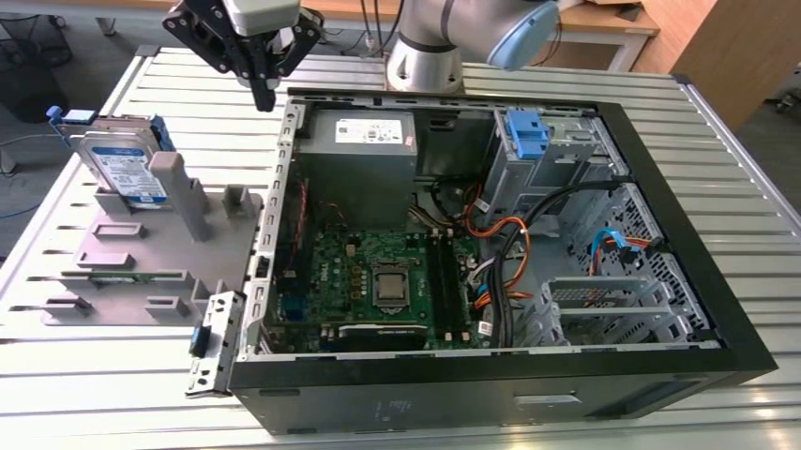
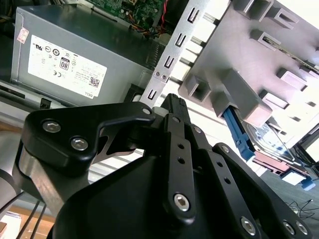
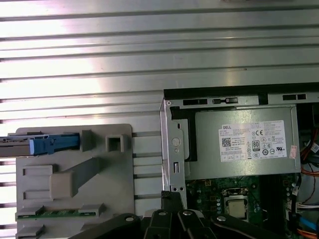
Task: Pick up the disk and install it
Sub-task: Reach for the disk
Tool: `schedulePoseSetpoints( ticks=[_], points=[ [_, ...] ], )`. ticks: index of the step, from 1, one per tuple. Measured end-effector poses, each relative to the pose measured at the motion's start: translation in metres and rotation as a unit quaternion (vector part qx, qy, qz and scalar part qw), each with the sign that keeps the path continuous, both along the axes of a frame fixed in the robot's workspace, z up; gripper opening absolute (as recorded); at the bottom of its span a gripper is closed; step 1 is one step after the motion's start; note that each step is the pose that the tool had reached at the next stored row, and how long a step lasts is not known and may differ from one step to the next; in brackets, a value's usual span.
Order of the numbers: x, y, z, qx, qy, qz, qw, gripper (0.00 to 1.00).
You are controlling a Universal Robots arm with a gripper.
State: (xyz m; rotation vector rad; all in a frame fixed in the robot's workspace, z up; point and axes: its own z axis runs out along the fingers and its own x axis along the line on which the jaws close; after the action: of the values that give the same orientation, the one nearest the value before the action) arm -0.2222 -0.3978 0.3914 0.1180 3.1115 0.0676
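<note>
From my station I see the gripper point(image 1: 265, 94) hanging above the corner of the open computer case point(image 1: 438, 394), at the top of the exterior view. Its fingers are drawn together into a single tip and there is nothing between them. In the second wrist view the gripper point(image 2: 173, 102) looks the same, with its black linkages folded in and the tip pointing toward the case's perforated metal edge. In the first wrist view the gripper point(image 3: 172, 196) sits over that same edge.

The disk point(image 1: 122, 173) is not in the case. It stands upright on its edge in a slot at the far end of the grey fixture point(image 1: 150, 253), on the exterior view's left, well apart from the gripper. Its white-and-blue label faces the camera, and a blue rail runs along its side. In the first wrist view I see the disk point(image 3: 50, 145) edge-on, with the blue rail on top, in the fixture point(image 3: 75, 179). In the second wrist view the disk point(image 2: 269, 137) shows beyond a block of the fixture point(image 2: 234, 59).

Inside the case the power supply point(image 1: 363, 141) lies nearest the gripper. The motherboard point(image 1: 375, 281) is below it in the exterior view, and a bare blue bracket point(image 1: 528, 131) sits in the drive bay on that view's right. Everything rests on a slatted metal table point(image 1: 126, 412)
</note>
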Motion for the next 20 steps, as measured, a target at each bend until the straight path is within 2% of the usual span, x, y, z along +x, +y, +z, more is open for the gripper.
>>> schedulePoseSetpoints(
  ticks=[20],
  points=[
    [-0.0157,0.0049,-0.0012,0.0,0.0,0.0,1.0,0.11]
  ],
)
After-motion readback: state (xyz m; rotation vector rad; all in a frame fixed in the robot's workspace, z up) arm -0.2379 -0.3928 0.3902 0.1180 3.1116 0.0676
